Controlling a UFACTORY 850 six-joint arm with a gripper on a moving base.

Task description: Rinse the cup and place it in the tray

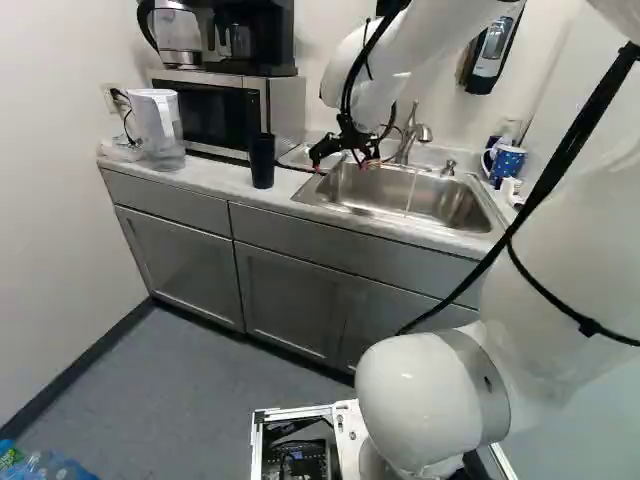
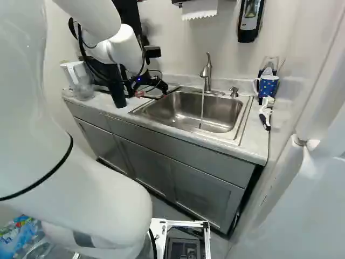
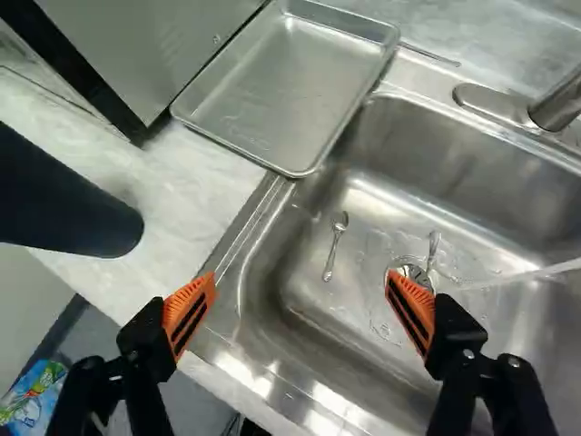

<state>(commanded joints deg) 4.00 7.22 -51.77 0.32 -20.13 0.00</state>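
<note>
At the foot of the left base view, far left, lie some bottles (image 1: 45, 466) on the floor (image 1: 180, 380); above them, on the counter (image 1: 222, 178), stands a clear pitcher (image 1: 158, 125) with a white top; next comes the microwave (image 1: 220, 112), carrying a kettle (image 1: 178, 38) and a coffee maker (image 1: 250, 35); in front of the microwave, near the counter's front edge, the dark cup (image 1: 262, 162) stands on the counter, between pitcher and sink; the metal tray (image 3: 286, 86) lies behind and to the right of the cup, against the microwave, one corner overlapping the sink's rim.

Further right, the gripper (image 1: 342, 164) hangs over the end of the sink (image 1: 350, 207) nearest the cup; its two fingers stand spread wide, with sink rim and basin showing between the orange pads (image 3: 190, 313) in the wrist view; a small spoon (image 3: 335, 247) lies in the basin ahead of them, with another utensil (image 3: 433, 249) at the drain (image 3: 413, 273); water (image 2: 202, 108) runs from the tap (image 2: 207, 73) into the basin; then come a pump (image 2: 233, 92), a blue spotted mug (image 2: 267, 86) and a brush (image 2: 265, 113) on the counter; a dispenser (image 1: 492, 50) hangs on the wall above.
</note>
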